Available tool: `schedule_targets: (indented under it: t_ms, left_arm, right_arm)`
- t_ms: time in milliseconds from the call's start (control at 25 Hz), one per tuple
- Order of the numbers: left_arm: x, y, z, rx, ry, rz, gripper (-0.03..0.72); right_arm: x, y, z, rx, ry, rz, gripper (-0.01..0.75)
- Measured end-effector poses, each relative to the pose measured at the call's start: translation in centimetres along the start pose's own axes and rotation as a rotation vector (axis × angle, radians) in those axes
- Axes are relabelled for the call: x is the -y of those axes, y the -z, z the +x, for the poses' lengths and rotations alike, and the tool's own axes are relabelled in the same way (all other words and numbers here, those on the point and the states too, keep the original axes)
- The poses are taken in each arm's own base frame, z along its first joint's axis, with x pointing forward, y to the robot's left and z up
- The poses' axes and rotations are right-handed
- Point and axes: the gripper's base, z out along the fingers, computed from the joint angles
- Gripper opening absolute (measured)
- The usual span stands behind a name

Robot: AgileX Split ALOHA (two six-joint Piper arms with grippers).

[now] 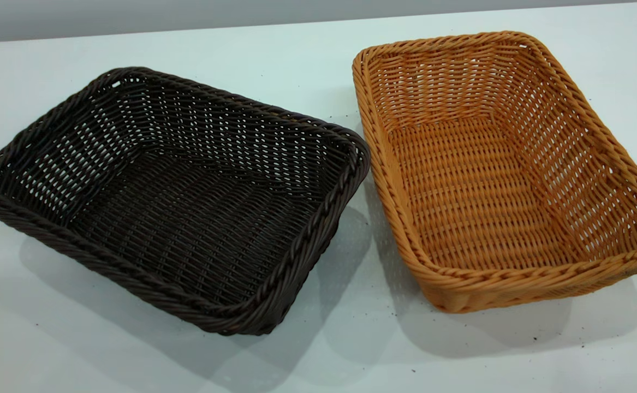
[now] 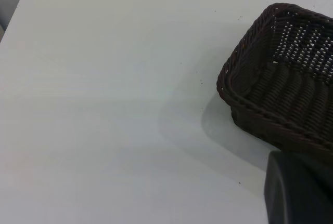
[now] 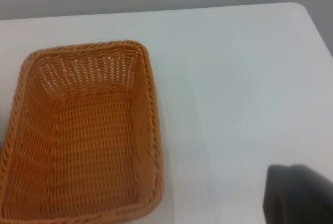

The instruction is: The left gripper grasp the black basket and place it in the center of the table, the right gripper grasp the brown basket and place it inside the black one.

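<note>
The black basket (image 1: 187,218) lies empty on the left half of the white table (image 1: 351,349), turned at an angle. The brown basket (image 1: 476,202) lies empty beside it on the right, their near corners almost touching. Neither gripper shows in the exterior view. In the left wrist view one corner of the black basket (image 2: 291,89) shows, with a dark part of my left gripper (image 2: 299,190) just beside it. In the right wrist view the brown basket (image 3: 83,141) lies apart from a dark part of my right gripper (image 3: 299,195), which hangs over bare table.
Bare white tabletop with tiny dark specks surrounds both baskets. The table's far edge (image 1: 187,30) meets a grey wall behind them. A rounded table corner (image 3: 304,8) shows in the right wrist view.
</note>
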Motion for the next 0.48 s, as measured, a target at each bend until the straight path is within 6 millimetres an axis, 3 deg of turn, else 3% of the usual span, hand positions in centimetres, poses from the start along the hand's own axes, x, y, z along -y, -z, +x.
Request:
schedule_targets:
  t_ms: [480]
  left_arm:
    - [0.01,0.0,-0.01,0.001,0.0,0.001,-0.001]
  right_arm:
    - [-0.5,-0.01,-0.09,0.01,-0.03,-0.055,-0.001]
